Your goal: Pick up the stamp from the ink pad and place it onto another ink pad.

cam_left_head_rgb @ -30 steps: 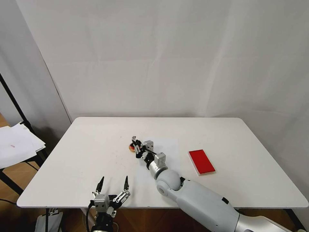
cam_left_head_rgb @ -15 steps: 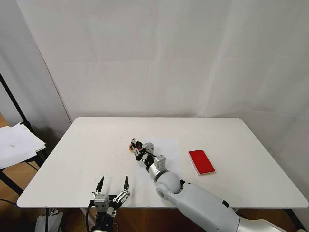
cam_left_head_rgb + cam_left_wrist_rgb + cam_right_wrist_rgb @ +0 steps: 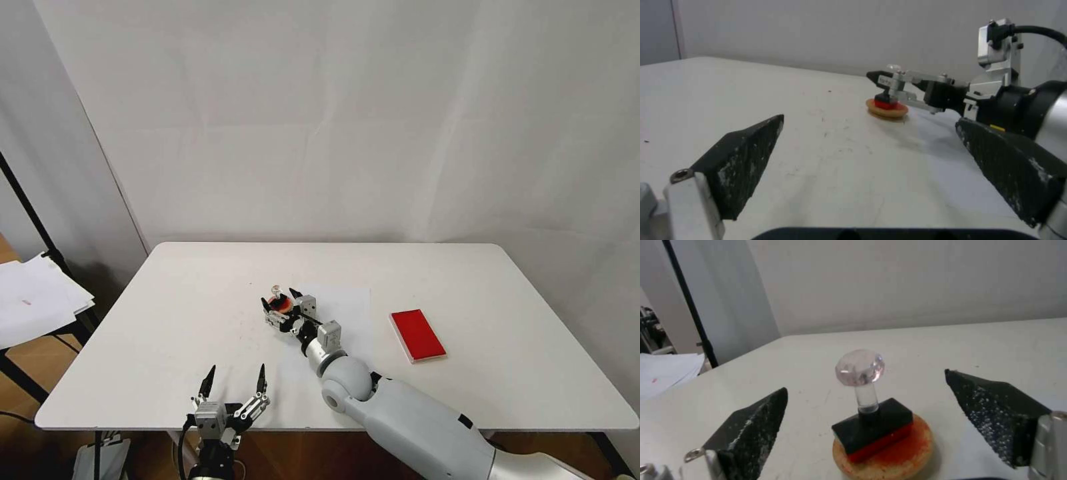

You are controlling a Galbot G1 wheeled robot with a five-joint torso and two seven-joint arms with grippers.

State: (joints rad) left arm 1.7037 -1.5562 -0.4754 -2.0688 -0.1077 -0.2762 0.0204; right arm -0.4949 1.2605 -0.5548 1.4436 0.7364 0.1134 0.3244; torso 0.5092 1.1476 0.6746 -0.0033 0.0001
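The stamp (image 3: pixel 871 425), black-based with a clear round knob, stands upright on the small round orange pad (image 3: pixel 893 458), also seen as the round pad (image 3: pixel 280 307) mid-table and the round pad (image 3: pixel 886 110) from the left wrist. My right gripper (image 3: pixel 280 301) is open, its fingers apart on either side of the stamp (image 3: pixel 275 292) and touching nothing. The red rectangular ink pad (image 3: pixel 417 335) lies bare to the right. My left gripper (image 3: pixel 233 385) hangs open at the table's front edge, well short of the stamp (image 3: pixel 887 96).
A white sheet of paper (image 3: pixel 347 313) lies on the white table (image 3: pixel 167 320) under my right forearm. A stand with loose papers (image 3: pixel 33 300) sits off the table's left side.
My right gripper has let go of the stamp and opened. The stamp now stands alone on the round pad, and the arm has not yet drawn back.
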